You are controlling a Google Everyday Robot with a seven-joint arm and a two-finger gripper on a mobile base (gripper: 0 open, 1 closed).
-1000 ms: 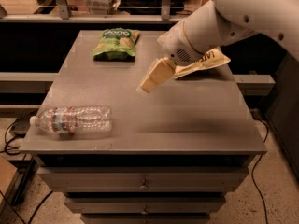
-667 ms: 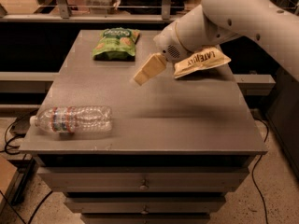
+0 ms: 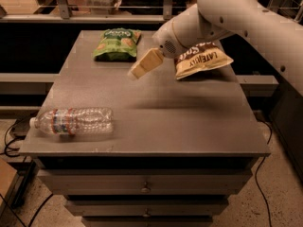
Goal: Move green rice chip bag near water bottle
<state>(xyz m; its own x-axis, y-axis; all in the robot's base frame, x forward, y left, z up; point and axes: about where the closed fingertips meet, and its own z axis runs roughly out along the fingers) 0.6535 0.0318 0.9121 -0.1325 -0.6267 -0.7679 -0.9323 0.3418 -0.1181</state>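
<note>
The green rice chip bag point(image 3: 117, 43) lies flat at the far left of the grey cabinet top point(image 3: 180, 112). The water bottle point(image 3: 73, 121) lies on its side near the front left edge, cap pointing left. My gripper point(image 3: 142, 66) hangs above the cabinet top, just right of and in front of the green bag, a short gap from it. It holds nothing that I can see. The white arm reaches in from the upper right.
A brown-and-cream chip bag point(image 3: 201, 59) lies at the far right, partly under my arm. The cabinet has drawers point(image 3: 144, 188) below its front edge. A railing and dark bags stand behind the cabinet. Cables lie on the floor at the left.
My gripper has moved left and toward the back, from over the middle right of the top to close beside the green bag. The bags and the bottle have not moved.
</note>
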